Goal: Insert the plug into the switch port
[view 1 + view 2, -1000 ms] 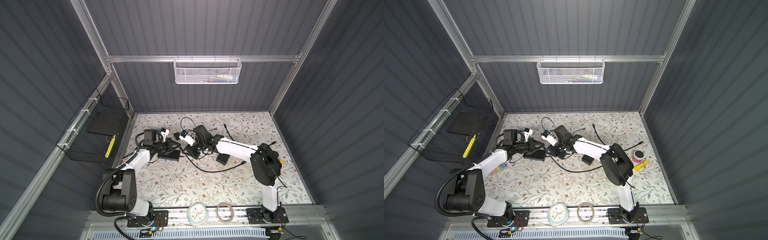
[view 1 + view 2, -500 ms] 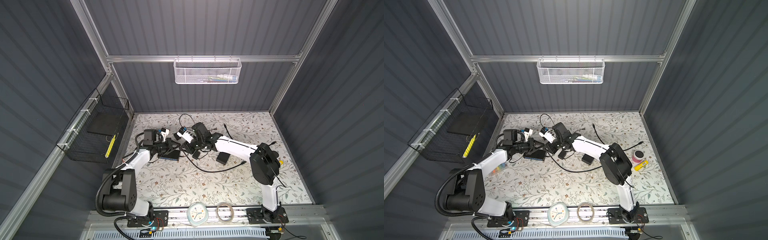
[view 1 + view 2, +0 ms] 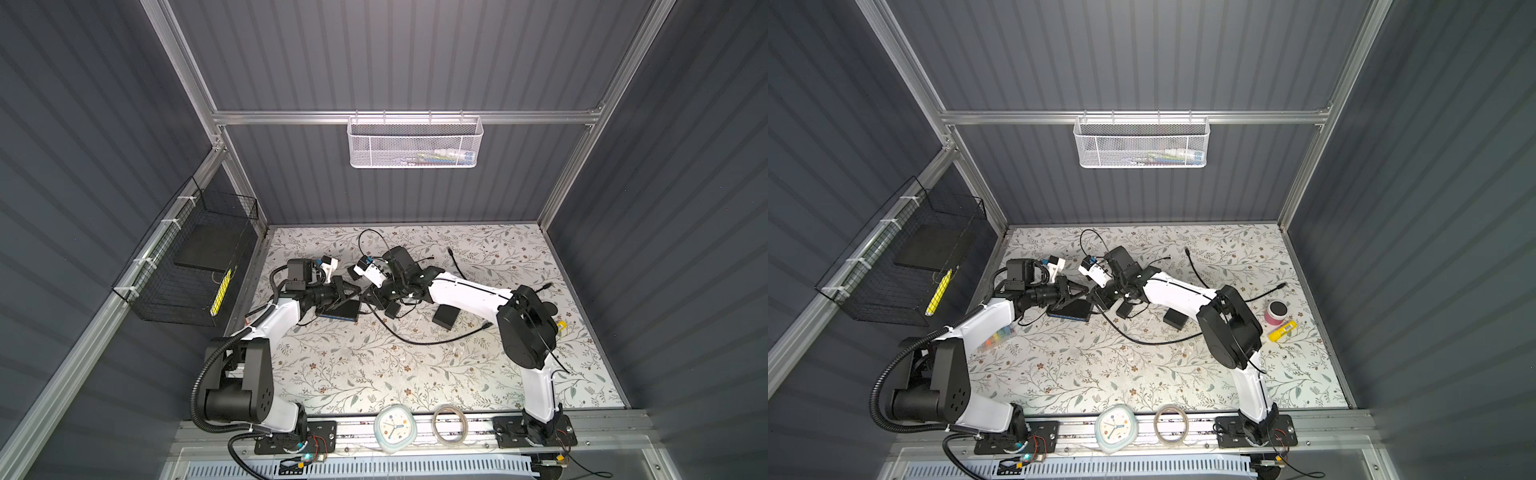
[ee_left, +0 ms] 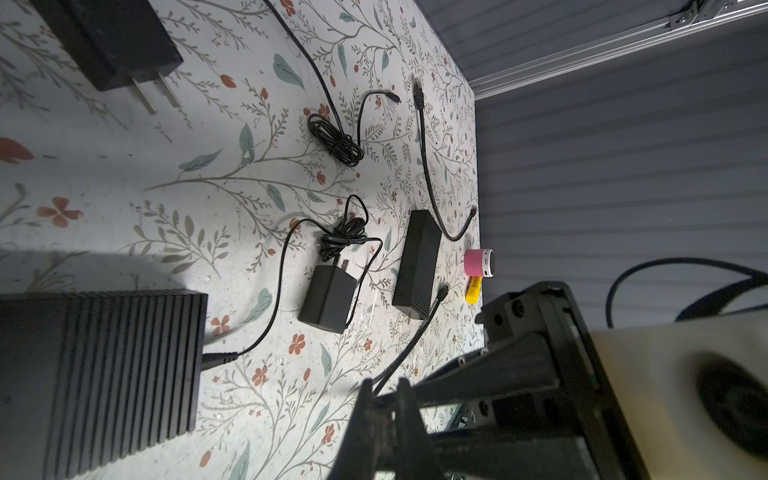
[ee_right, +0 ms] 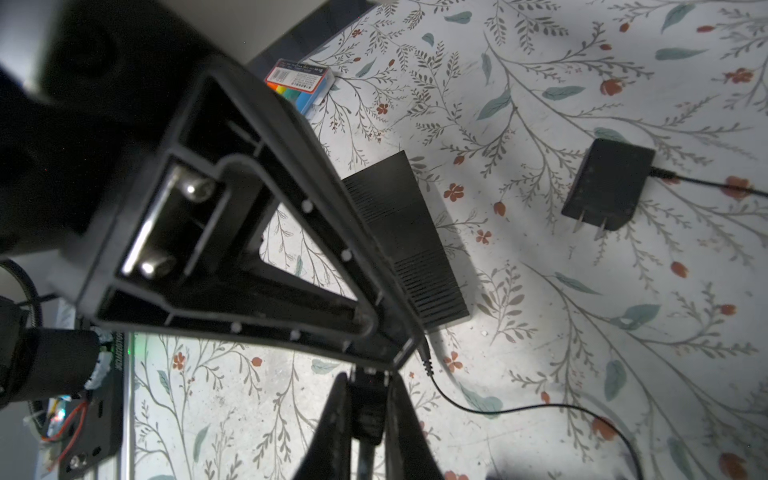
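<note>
Our right gripper (image 5: 368, 380) has just drawn in, and its jaws now stand narrow around the black plug (image 5: 368, 411), with the cable (image 5: 519, 409) trailing off. The switch (image 5: 409, 237) lies just beyond, by the left gripper (image 4: 384, 390), whose jaws are pressed together. We cannot see the port. We judge the plug secured, with aligning and inserting left to do.

Right fingers (image 5: 332, 428) closed in around small black piece (image 5: 368, 409); right arm (image 3: 465, 291) nudged slightly left.
</note>
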You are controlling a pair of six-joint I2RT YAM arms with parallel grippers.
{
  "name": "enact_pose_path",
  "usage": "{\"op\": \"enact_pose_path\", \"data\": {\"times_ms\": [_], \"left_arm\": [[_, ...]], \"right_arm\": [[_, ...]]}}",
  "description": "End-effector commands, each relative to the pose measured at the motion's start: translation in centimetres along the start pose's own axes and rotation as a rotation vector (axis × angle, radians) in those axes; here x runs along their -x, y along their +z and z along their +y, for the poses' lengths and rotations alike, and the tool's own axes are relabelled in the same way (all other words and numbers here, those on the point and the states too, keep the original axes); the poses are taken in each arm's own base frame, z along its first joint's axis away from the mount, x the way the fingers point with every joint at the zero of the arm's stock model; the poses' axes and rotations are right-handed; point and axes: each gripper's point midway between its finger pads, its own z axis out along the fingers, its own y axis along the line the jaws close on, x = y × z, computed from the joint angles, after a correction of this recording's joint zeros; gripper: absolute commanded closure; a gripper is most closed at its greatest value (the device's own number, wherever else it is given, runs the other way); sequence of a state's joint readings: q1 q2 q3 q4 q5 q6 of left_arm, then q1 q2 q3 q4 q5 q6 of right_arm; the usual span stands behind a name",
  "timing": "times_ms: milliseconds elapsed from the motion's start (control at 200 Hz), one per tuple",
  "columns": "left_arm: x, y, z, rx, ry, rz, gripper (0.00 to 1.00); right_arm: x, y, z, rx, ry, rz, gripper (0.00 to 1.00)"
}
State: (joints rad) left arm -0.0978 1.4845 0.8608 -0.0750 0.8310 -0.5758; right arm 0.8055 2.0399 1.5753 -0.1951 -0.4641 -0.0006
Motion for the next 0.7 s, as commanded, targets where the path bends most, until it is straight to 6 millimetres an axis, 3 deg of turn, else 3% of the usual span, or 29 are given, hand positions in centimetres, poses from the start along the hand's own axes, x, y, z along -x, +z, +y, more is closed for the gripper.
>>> {"op": "enact_pose_path", "data": {"times_ms": [0, 35, 95, 150, 210, 285, 395, 530, 695], "left_arm": [[-0.5, -0.4, -0.9, -0.018, 0.017, 0.006, 0.97], [-0.4, -0.6, -0.9, -0.010, 0.019, -0.001, 0.92], [0.7, -1.5, -0.3, 0.057, 0.028, -0.055, 0.74], [2.2, -3.1, 0.0, 0.100, 0.032, -0.129, 0.61], [3.9, -5.1, 0.9, 0.147, 0.012, -0.201, 0.54], [5.3, -7.5, 2.3, 0.204, -0.020, -0.270, 0.50], [5.5, -9.3, 5.3, 0.322, -0.063, -0.308, 0.48], [4.7, -9.0, 9.1, 0.416, -0.127, -0.317, 0.48], [4.6, -8.5, 12.0, 0.474, -0.171, -0.332, 0.48]], "right_arm": [[0.3, 0.3, -0.1, 0.004, -0.006, -0.003, 0.99], [0.2, 0.3, -0.1, 0.002, -0.003, 0.002, 1.00], [-0.1, 0.2, -0.1, -0.002, -0.003, 0.011, 1.00], [-0.3, 0.1, -0.2, -0.011, -0.001, 0.019, 1.00], [-0.7, 0.0, -0.3, -0.023, -0.002, 0.027, 1.00], [-1.1, 0.1, -0.6, -0.040, -0.003, 0.036, 1.00], [-1.8, 0.5, -1.3, -0.072, 0.013, 0.061, 1.00], [-2.7, 1.6, -3.3, -0.151, 0.055, 0.117, 1.00], [-3.1, 2.8, -4.9, -0.211, 0.096, 0.168, 1.00]]}}
